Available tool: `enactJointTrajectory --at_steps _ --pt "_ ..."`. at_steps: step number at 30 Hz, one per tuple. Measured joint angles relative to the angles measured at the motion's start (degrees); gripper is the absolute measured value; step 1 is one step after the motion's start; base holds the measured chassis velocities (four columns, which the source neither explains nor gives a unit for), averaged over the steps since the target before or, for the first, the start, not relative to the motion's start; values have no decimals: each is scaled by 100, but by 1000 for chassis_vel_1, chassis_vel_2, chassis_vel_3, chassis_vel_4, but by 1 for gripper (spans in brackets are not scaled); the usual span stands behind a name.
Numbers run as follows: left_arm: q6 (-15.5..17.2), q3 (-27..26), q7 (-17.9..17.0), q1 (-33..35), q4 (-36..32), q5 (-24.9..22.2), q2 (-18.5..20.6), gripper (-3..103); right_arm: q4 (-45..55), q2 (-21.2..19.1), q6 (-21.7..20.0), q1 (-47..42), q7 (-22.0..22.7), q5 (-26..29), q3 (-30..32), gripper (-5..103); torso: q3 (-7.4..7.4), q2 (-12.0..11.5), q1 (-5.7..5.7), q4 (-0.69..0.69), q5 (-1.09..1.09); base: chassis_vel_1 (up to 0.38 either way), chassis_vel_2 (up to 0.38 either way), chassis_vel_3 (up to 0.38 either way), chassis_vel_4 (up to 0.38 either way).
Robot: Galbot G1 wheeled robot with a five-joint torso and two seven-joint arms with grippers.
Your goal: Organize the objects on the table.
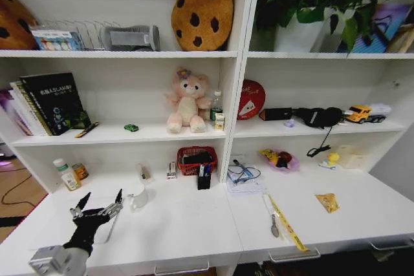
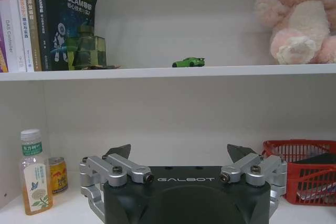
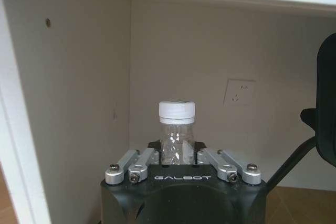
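My left gripper [image 1: 100, 202] hovers open over the left end of the white table [image 1: 187, 227] with nothing between its fingers; the left wrist view looks past the gripper [image 2: 178, 153] at the shelving. A tiny green toy car [image 1: 131, 127] [image 2: 188, 62] sits on the shelf above. A bottle with a green label [image 1: 217, 106] stands beside the plush bear. Another labelled bottle [image 1: 66, 174] [image 2: 34, 180] stands at the table's back left. My right gripper [image 3: 177, 156] is low, with a wall and a socket behind it, shut on a small clear bottle with a white cap [image 3: 177, 129].
A red basket [image 1: 196, 159] and a black pen holder [image 1: 204, 178] stand at the back centre. A white cup [image 1: 138, 197] stands near my left gripper. A yellow strip [image 1: 286, 224] and a snack bag [image 1: 328, 202] lie on the right. Books [image 1: 48, 103] and a pink bear [image 1: 187, 101] fill the shelf.
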Motion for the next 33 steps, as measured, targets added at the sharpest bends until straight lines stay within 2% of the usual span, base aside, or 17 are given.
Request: enactJointTrajectory --at_steps 3,5,6,8,9,11,15,17,18,19,20,23,27,29,30,32,33 --pt "0 0 0 0 0 0 0 100 -147 11 34 105 0 -41 1 32 0 0 0 0 0 0 0 0 0" --pt "0 0 0 0 0 0 0 100 -258 26 45 199 0 -51 7 44 0 -1 0 0 1 0 0 0 0" --pt "0 0 0 0 0 0 0 100 -258 26 45 199 0 -51 7 44 0 -1 0 0 1 0 0 0 0" --pt "0 0 0 0 0 0 0 100 -254 35 47 189 0 -77 21 54 0 0 0 1 1 0 0 0 0" --pt "0 0 0 0 0 0 0 100 -213 29 47 127 1 -104 23 65 0 0 0 1 1 0 0 0 0" --pt "0 0 0 0 0 0 0 100 -159 16 47 49 3 -115 31 65 0 0 0 0 1 0 0 0 0" --pt "0 0 0 0 0 0 0 100 128 -43 34 -212 31 -87 71 76 -1 0 0 1 2 0 0 0 0" --pt "0 0 -1 0 0 0 0 100 896 -201 -92 -770 104 4 68 86 -1 0 0 0 1 0 0 0 0" --pt "0 0 -1 0 0 0 0 100 896 -201 -92 -770 104 4 68 86 -1 0 0 0 1 0 0 0 0" --pt "-1 0 0 0 0 0 0 100 1557 -357 -115 -1338 156 59 69 96 -1 0 0 1 1 0 0 0 0" --pt "-1 0 0 0 0 0 0 100 1557 -357 -115 -1338 156 59 69 96 -1 0 0 1 1 0 0 0 0" --pt "0 0 -4 0 0 0 0 100 3282 -739 -179 -2909 396 -88 220 100 -2 2 -2 -3 -2 0 0 0 0" --pt "0 0 0 0 0 0 0 100 4023 -904 -378 -3594 689 -49 243 100 -2 1 -2 0 4 0 0 0 0" --pt "0 0 -2 0 0 0 0 100 5294 -997 -764 -4699 1279 -54 346 100 -2 2 -2 -4 -1 0 0 0 0" --pt "0 0 -2 0 0 0 0 100 5294 -997 -764 -4699 1279 -54 346 100 -2 2 -2 -4 -1 0 0 0 0" --pt "0 0 0 0 0 0 0 100 6414 -970 -902 -5226 1533 -65 501 100 -2 2 -3 0 -2 0 0 0 0" --pt "0 0 0 0 0 0 0 100 6414 -970 -902 -5226 1533 -65 501 100 -2 2 -3 0 -2 0 0 0 0"
